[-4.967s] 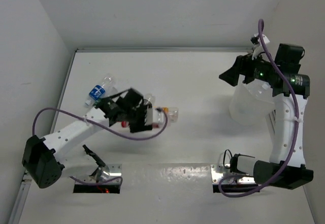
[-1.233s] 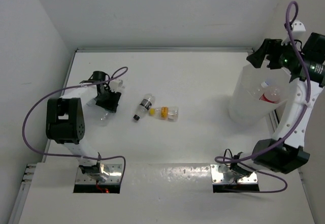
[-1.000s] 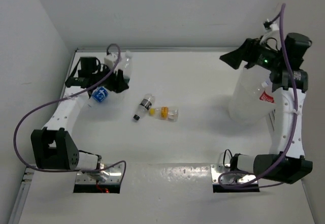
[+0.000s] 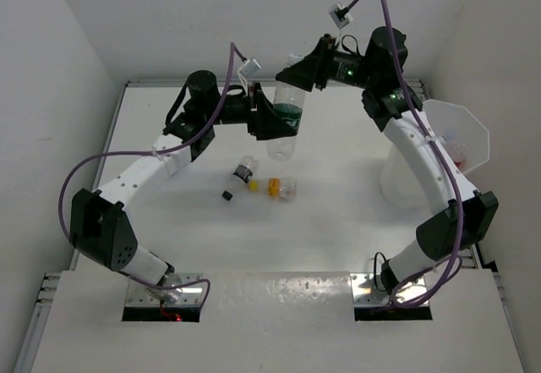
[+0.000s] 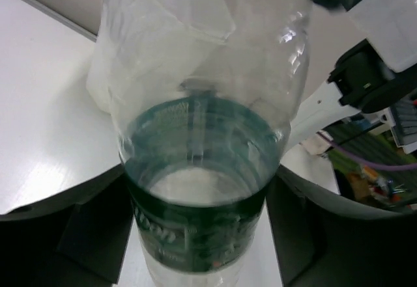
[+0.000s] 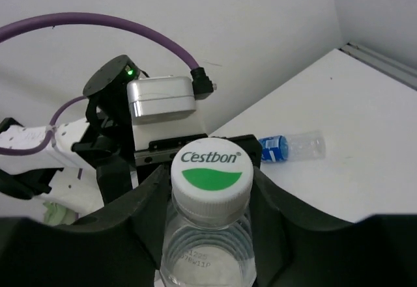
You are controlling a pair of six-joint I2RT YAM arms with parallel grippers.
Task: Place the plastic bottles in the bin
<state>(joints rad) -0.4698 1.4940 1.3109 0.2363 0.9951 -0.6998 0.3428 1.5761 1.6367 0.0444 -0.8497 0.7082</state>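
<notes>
A clear plastic bottle (image 4: 285,121) with a green label hangs above the back of the table between both arms. My right gripper (image 4: 297,72) is shut on its neck, just under the white and green cap (image 6: 212,175). My left gripper (image 4: 267,120) stands open around the bottle's body (image 5: 199,189), with table showing on either side between fingers (image 5: 78,235) and bottle. Two more bottles lie mid-table: a black-labelled one (image 4: 240,174) and a yellow-orange one (image 4: 277,188). A blue-labelled bottle (image 6: 290,147) lies further off. The bin (image 4: 401,178) stands at the right.
The right arm's white link (image 4: 423,153) arches across in front of the bin, which holds something red (image 4: 457,150). Purple cables (image 4: 84,178) loop beside both arms. Walls close in the table at the back and on the left.
The left arm has carried the green-labelled bottle from the back left to the centre. The right arm has swung over from the bin and shut on its neck. The left jaws have opened.
</notes>
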